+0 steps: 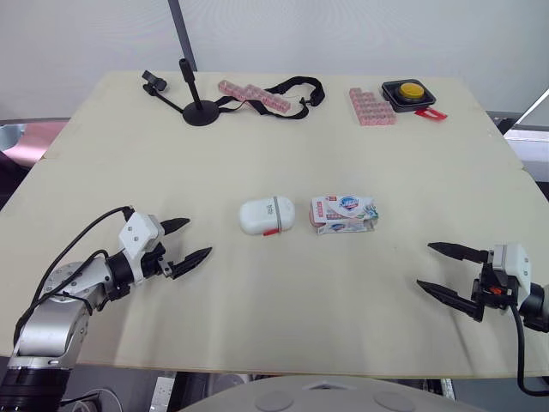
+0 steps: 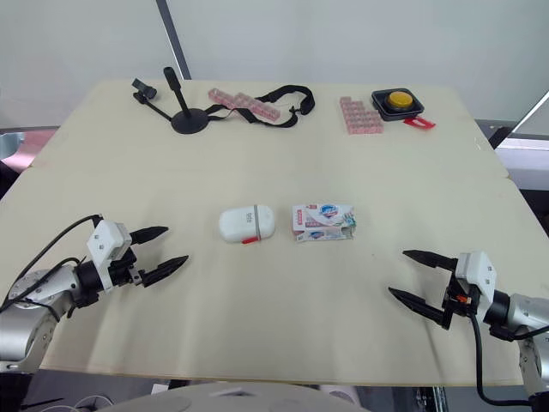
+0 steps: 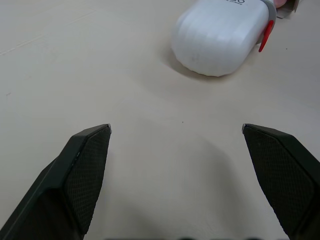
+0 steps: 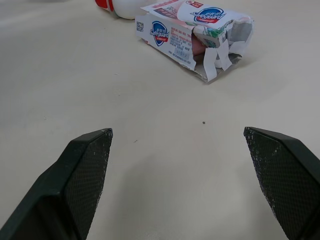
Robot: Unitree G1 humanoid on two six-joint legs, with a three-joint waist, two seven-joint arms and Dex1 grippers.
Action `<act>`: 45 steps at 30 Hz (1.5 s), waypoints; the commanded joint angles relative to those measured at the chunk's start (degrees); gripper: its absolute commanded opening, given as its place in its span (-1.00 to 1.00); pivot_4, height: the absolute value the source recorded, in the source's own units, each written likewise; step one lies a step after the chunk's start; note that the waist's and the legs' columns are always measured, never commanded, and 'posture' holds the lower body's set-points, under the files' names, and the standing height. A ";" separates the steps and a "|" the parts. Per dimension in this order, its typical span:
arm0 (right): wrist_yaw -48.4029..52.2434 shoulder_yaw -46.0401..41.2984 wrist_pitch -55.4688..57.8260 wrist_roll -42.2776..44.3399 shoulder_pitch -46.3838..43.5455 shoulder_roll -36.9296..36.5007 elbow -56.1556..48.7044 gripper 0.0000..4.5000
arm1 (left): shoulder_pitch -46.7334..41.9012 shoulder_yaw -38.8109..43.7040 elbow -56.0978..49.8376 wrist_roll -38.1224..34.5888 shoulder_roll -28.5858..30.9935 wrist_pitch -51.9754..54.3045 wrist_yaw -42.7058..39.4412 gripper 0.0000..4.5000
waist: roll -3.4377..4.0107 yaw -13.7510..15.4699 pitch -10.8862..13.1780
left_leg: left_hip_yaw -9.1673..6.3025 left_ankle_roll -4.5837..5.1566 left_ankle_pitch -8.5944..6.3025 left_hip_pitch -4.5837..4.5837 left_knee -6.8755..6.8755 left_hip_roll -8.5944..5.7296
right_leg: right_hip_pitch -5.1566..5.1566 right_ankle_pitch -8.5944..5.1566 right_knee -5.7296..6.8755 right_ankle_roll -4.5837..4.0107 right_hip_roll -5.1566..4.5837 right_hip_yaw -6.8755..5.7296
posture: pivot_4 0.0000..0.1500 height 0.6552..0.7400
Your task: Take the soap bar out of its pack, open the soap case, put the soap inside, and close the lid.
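Nearest, at the front edge of the counter point(image 1: 274, 335), the left jaws stand wide open with nothing between them, their 2 black fingers point(image 3: 84, 172) just above the bare surface. The right jaws at the opposite front corner are spread just as wide and hold nothing either, fingers point(image 4: 85, 177) low over the counter.

Ahead of the left jaws, toward the side of the right jaws, lies the white soap case point(image 1: 267, 215). It is on its side with the lid closed and a red clasp point(image 1: 271, 232) facing the front. Just beside it, apart by a narrow gap and ahead of the right jaws toward the middle, lies the soap pack point(image 1: 344, 214). It is flat on the counter, and the end turned toward the right jaws is torn open. Something pinkish inside that torn end point(image 4: 198, 48) is possibly the soap bar.

Well beyond both jaws, along the far edge, are a black stand point(image 1: 200, 112), a black strap point(image 1: 296, 88), 2 groups of pink blocks point(image 1: 371, 106) and a black box with a yellow button point(image 1: 412, 91).
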 commanded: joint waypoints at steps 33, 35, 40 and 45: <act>16.80 32.35 2.87 -22.65 -63.71 1.53 36.96 1.00 | 7.08 -6.33 -15.60 -7.60 -3.42 -3.65 -8.00 0.99 | 0.08 0.36 -0.01 | -0.04 0.01 0.07 -0.51 0.81 0.07 | -0.64 -0.01 0.98 -0.03 0.07 -0.05 | 1.00 0.99; 17.00 33.67 3.43 -22.28 -63.91 1.36 37.15 1.00 | 7.39 -6.21 -15.58 -7.48 -3.42 -4.02 -7.77 0.99 | 0.09 0.32 -0.01 | -0.03 0.02 0.08 -0.67 0.90 0.07 | -0.81 -0.01 1.09 -0.03 0.09 -0.05 | 1.00 0.99; 17.01 35.55 4.05 -20.61 -63.35 0.49 36.61 1.00 | 8.08 -6.19 -16.21 -7.27 -3.36 -4.04 -6.88 0.99 | 0.09 0.26 -0.01 | -0.04 0.02 0.08 -0.82 1.06 0.12 | -0.99 -0.01 1.25 -0.03 0.12 -0.05 | 1.00 0.99; 17.01 36.38 2.76 -20.07 -62.63 0.38 37.20 1.00 | 7.96 -6.99 -16.99 -7.08 -3.68 -3.48 -5.78 0.99 | 0.09 0.33 -0.01 | -0.03 0.02 0.08 -0.85 1.08 0.12 | -1.00 -0.01 1.25 -0.03 0.11 -0.05 | 1.00 0.99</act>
